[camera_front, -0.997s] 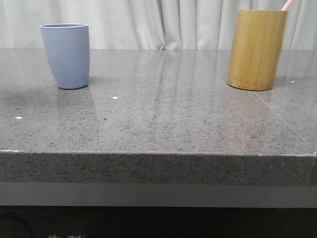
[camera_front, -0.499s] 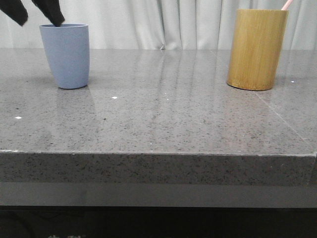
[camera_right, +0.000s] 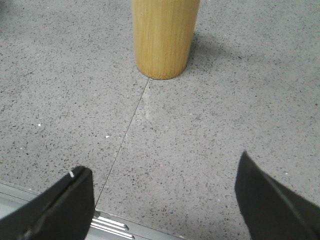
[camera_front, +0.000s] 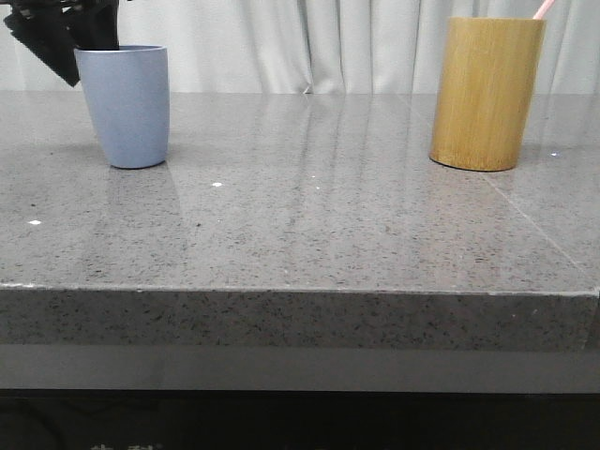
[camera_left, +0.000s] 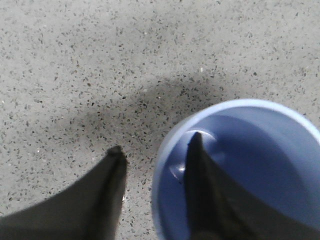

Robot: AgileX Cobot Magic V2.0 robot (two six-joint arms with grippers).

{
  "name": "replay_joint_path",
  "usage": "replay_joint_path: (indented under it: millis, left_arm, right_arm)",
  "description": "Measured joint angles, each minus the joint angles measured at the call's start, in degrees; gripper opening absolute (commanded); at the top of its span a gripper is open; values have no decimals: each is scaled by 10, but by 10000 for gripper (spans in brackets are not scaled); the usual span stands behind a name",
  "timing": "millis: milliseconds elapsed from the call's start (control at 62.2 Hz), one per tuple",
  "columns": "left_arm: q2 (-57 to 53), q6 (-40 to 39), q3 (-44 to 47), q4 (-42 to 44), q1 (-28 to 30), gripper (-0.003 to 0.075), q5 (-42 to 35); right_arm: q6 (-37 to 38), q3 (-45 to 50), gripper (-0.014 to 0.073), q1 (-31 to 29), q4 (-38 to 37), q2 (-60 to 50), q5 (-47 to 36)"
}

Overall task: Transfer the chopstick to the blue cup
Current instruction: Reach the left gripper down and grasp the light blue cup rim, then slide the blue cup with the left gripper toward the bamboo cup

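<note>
The blue cup (camera_front: 124,105) stands upright at the table's far left. My left gripper (camera_front: 81,58) is open and straddles the cup's left rim. In the left wrist view one finger (camera_left: 200,190) is inside the blue cup (camera_left: 260,165) and the other finger (camera_left: 102,192) is outside it, over the table. The gripper (camera_left: 155,144) holds nothing. A pink chopstick tip (camera_front: 544,7) sticks out of the bamboo holder (camera_front: 487,92) at the far right. My right gripper (camera_right: 162,165) is open and empty above the table's front edge, with the bamboo holder (camera_right: 164,36) ahead of it.
The grey speckled table (camera_front: 319,225) has a seam line (camera_right: 125,135) running from the holder to the front edge. A metal strip (camera_right: 112,227) lies along that edge. White curtains (camera_front: 309,42) hang behind the table.
My left gripper has come into the front view from the top left and dropped onto the blue cup's rim. The cup and the holder have not moved.
</note>
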Motion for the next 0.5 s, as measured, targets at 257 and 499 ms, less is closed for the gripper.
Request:
replay_joint_path:
  millis: [257,499]
  left_arm:
    - [0,0,-4,-3,-5,-19,4]
    - [7,0,-62,1,-45,-19,21]
  right_arm:
    - [0,0,590,0,-15,0,0]
    - [4,0,590,-1,-22,0,2]
